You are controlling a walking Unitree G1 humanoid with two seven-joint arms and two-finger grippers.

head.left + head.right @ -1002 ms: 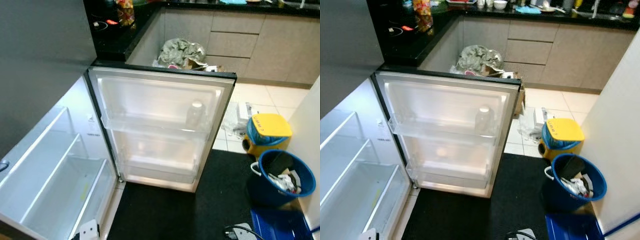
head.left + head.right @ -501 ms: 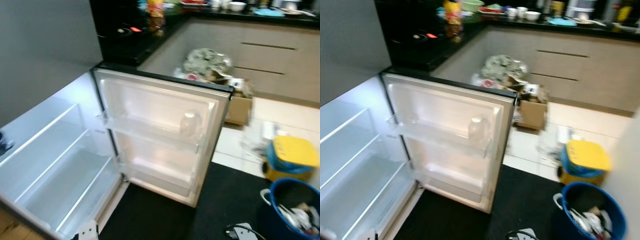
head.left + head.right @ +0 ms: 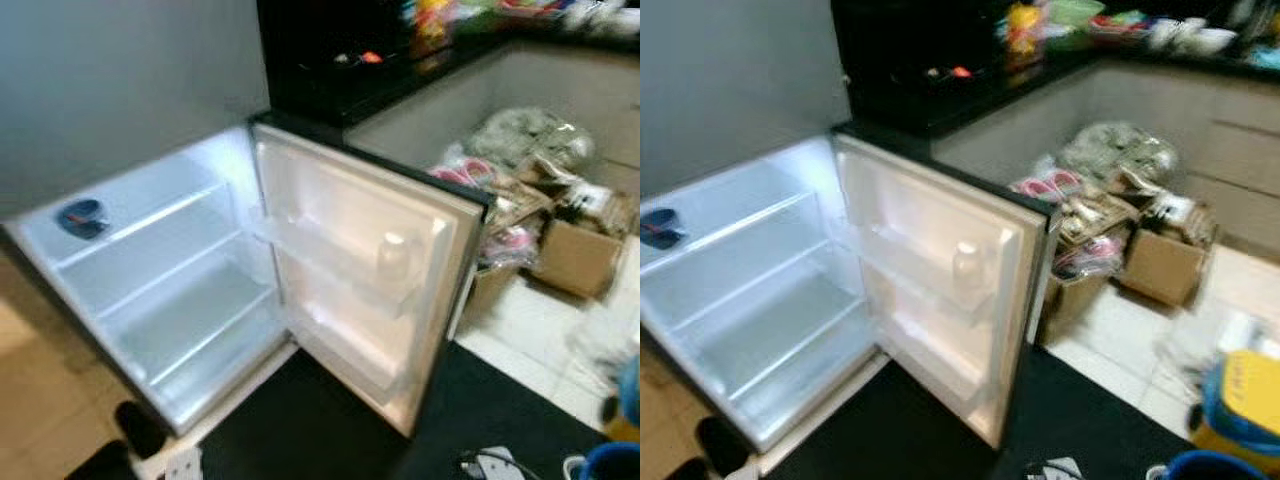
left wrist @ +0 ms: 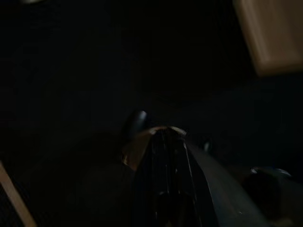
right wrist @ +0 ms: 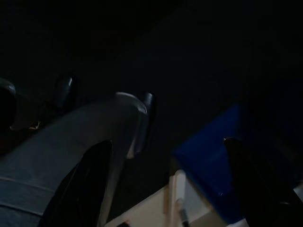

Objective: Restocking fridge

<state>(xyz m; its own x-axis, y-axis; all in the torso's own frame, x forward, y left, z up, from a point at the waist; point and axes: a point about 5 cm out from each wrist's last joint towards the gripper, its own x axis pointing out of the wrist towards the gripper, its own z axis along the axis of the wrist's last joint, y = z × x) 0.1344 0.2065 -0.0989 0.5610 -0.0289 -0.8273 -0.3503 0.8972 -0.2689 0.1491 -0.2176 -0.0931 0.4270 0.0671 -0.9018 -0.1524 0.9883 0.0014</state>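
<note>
A small fridge (image 3: 190,300) stands open, its lit white shelves almost bare. On the top shelf, at the left, lies a small dark blue object (image 3: 82,215). The door (image 3: 340,210) is swung wide to the right, and a clear bottle (image 3: 392,255) stands upright in its upper rack. In the dark left wrist view, my left gripper (image 4: 163,137) hangs over a dark floor with its fingers together. My right gripper (image 5: 165,142) hangs idle too, fingers spread wide with nothing between them.
A black mat (image 3: 300,420) lies before the fridge. Cardboard boxes (image 3: 580,255) and stuffed bags (image 3: 530,140) crowd the floor behind the door, under a black counter (image 3: 350,60). A yellow-lidded bin (image 3: 1245,400) and a blue bucket (image 3: 610,465) stand at the right.
The camera has swung left and the picture is blurred. More of the fridge's inside shows now, with the blue object on its top shelf. The things themselves have not moved.
</note>
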